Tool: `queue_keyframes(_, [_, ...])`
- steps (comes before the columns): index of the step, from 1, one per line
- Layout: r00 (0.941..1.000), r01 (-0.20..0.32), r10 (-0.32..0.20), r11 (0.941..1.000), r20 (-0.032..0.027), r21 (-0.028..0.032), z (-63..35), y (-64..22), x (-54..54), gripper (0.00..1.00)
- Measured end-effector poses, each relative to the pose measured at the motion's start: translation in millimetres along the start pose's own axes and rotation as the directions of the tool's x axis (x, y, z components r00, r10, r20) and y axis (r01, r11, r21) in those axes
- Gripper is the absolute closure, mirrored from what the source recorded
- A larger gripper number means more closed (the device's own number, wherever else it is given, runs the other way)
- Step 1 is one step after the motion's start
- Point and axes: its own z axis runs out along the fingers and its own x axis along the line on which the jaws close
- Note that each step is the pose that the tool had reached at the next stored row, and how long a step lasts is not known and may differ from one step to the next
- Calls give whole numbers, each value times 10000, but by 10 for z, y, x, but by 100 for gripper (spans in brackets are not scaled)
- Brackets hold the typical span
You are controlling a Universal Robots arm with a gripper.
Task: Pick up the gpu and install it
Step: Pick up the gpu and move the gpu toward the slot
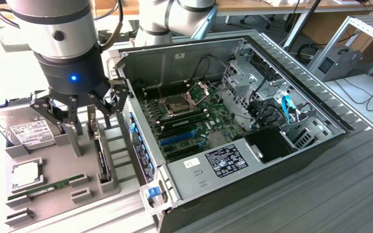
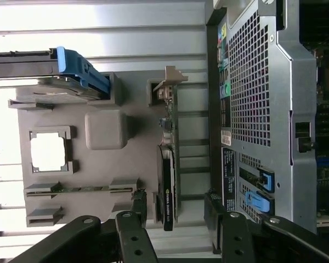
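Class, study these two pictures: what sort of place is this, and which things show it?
Probably a robotics lab bench set up for building computers. An open computer case lies beside a grey tray holding a hard drive and the gpu on edge, and a robot hand hangs over that card.

Exterior view's bright and even, soft shadows, though the case (image 1: pixel 167 68) gets murky down inside. Wrist view's harsher — the ribbed table (image 2: pixel 98 27) and the square chip (image 2: pixel 47 152) blow out to plain white glare, and the gripper (image 2: pixel 175 200) is just dark shapes against it.
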Motion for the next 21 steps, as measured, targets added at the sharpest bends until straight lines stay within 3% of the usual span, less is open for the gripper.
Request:
queue_keyframes(16, [10000,1,-1,10000,1,9,33,59,-49,45])
queue_keyframes(21, [10000,0,0,10000,2,22,57,84,-131,45])
